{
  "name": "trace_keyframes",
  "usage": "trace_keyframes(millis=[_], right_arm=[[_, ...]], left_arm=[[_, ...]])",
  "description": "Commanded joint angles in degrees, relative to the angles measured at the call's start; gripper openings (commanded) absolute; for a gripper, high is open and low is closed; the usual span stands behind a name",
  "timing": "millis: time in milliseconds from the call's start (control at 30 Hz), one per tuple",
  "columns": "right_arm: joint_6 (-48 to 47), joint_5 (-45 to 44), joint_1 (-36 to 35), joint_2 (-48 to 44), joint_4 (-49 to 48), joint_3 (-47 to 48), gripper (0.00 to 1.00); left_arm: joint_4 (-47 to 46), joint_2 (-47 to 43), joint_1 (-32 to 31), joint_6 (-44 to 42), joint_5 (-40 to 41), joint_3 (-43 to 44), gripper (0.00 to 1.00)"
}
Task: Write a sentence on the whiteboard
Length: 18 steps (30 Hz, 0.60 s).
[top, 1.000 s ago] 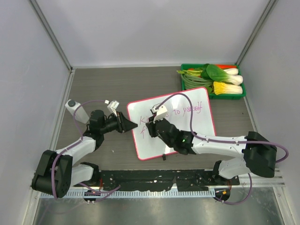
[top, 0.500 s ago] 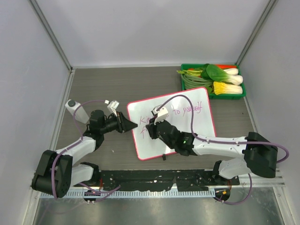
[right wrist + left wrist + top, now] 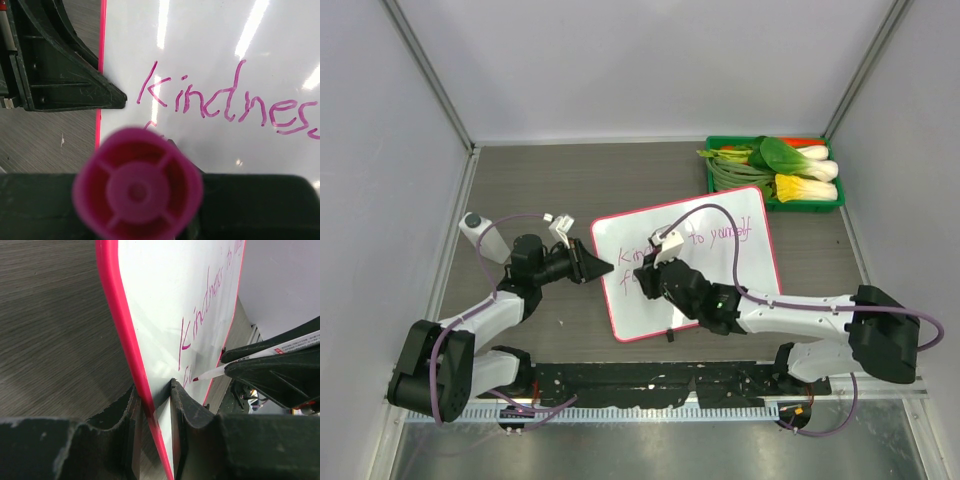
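You are partway through the writing: the first line is done and the second is barely begun. The glossy white rectangular whiteboard (image 3: 758,262) with its thin pink-red frame is held up at a tilt near the middle of the dark wood-grain counter (image 3: 540,180), turned a little askew. The green plastic tray (image 3: 805,207) of vegetables sits just beside the board's far right corner. The pink-magenta handwritten sentence (image 3: 718,237) runs along the far part of the board. You can read "Kindness to yourself" as its first line, with "Kindness" clearest in the two wrist views. Below that, at the left end, there are only one or two short strokes, perhaps an "f" and the start of a second letter, too few to read as a word. So, as I judge it, the rest of the second line is left for you to write. Your left gripper (image 3: 154,392) has its jaws closed narrow on the board's left edge, pinching the pink frame to steady it. Your right gripper (image 3: 645,272) has its jaws clamped on the slim white marker pen (image 3: 215,371) with the pink tip and pink end cap. That tip looks to touch the board right beside the fresh strokes. The marker's barrel carries small black print and a red patch, too small to read, and no brand shows anywhere else.
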State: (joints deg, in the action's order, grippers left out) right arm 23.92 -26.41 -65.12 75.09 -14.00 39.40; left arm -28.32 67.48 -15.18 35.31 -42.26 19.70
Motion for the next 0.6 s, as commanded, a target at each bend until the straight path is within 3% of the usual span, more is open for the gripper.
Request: trace_keyframes(millis=[0, 567], right_arm=[[-0.1, -0.31, 0.08, -4.24, -0.94, 0.33, 0.02], [-0.81, 0.48, 3.69, -0.73, -5.25, 2.7, 0.01]], left_arm=[[2.83, 1.07, -1.17, -4.28, 1.13, 0.42, 0.0], [3.18, 0.63, -1.17, -4.37, 1.13, 0.42, 0.0]])
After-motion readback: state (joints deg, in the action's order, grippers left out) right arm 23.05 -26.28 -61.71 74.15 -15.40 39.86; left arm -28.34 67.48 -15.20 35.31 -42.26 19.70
